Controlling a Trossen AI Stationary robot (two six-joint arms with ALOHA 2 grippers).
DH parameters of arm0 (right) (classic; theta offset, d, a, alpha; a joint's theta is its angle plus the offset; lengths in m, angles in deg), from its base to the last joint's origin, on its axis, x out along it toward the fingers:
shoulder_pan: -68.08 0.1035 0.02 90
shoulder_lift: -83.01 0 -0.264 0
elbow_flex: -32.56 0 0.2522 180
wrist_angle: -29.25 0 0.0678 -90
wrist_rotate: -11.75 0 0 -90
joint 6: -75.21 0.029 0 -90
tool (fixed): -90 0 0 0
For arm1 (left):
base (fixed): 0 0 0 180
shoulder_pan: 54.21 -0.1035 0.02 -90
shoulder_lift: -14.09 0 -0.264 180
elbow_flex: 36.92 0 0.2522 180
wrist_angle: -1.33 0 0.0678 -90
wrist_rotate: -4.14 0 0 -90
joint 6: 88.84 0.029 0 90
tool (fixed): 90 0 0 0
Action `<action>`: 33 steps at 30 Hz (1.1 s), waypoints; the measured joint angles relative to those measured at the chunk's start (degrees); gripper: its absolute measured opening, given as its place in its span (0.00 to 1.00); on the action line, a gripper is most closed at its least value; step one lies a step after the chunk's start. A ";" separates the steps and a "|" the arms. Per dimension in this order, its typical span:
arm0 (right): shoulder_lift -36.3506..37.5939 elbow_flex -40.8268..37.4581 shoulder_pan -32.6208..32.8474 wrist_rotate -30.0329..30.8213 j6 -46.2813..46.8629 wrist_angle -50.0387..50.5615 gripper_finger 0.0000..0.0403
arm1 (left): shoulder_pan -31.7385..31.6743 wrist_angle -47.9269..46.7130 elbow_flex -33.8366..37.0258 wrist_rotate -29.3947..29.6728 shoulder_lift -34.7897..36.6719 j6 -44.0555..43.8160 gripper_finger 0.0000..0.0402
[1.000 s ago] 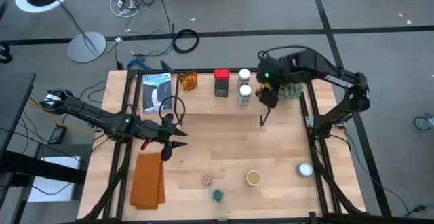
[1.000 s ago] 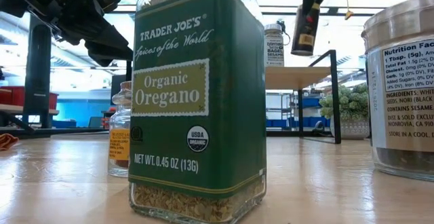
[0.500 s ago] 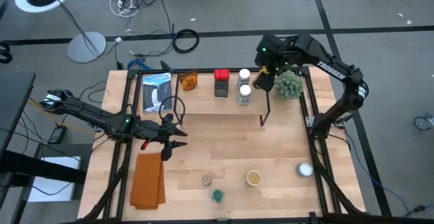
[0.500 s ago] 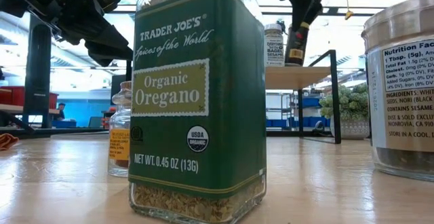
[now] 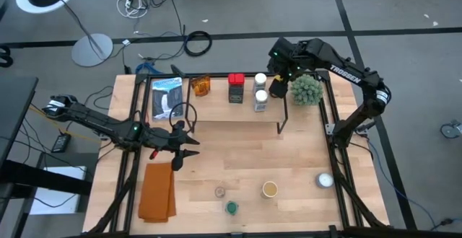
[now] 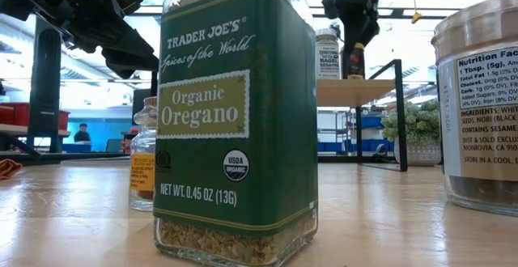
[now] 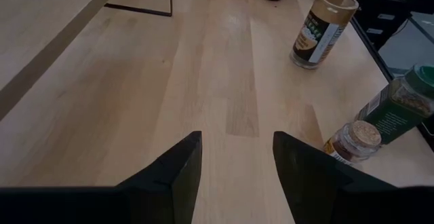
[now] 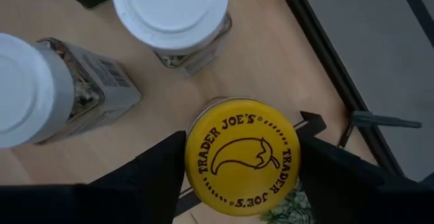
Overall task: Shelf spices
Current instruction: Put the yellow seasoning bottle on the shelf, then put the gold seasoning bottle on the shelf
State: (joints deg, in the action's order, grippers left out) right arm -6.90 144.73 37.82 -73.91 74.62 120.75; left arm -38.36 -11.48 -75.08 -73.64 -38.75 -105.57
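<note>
Right gripper (image 8: 241, 157) is over the right end of the shelf (image 5: 216, 112) at the worktop's far edge, jaws opening around the yellow-lidded jar (image 8: 242, 157), just under the cap on both sides. In the low view the jar (image 6: 354, 60) is upright at about board level; contact with the board cannot be confirmed.

Already shelved: amber jar (image 5: 201, 86), red tin (image 5: 235, 88), two white-capped jars (image 5: 260, 94). Three spices are left near the worktop's front edge: green oregano jar (image 6: 236, 121), tan-lidded jar (image 7: 324, 28), small cork-topped jar (image 7: 353, 141).

Left gripper (image 7: 234, 176) is parked low over the worktop toward its left side, jaws spread and empty.

Handling, judged: the jars look rigid, light and breakable, with smooth walls likely to slip. Grip is best taken at the shoulder below the lid, or across the flat faces of the square oregano jar. Tall narrow shapes are expected to tip if released tilted or high.

Room:
- The free slot is tight: white-capped jars just beside on one side, shelf end and black frame rail (image 8: 325, 61) on the other.
- The spiky plant ball (image 5: 304, 89) sits just past the shelf's right end, close to the arm.
- A straight vertical exit is advised.
- The worktop's middle is open for the next approach.
</note>
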 joint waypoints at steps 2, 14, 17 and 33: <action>0.03 0.00 0.00 0.40 -0.73 0.06 0.66 | 0.00 -0.02 0.00 0.01 0.00 0.13 0.46; 0.03 0.00 0.00 0.77 -2.11 -3.21 0.67 | 0.00 0.00 0.00 0.03 0.00 0.64 0.46; 0.03 0.00 0.00 0.77 -2.72 -3.53 0.67 | 0.00 0.00 0.00 0.03 0.00 0.64 0.46; 7.10 0.04 -0.66 3.39 -2.19 -7.42 0.68 | 0.00 0.02 0.00 0.05 0.00 1.27 0.46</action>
State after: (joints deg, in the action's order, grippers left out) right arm 0.20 144.78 37.17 -70.52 72.43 113.33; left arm -38.36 -11.46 -75.08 -73.59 -38.75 -104.30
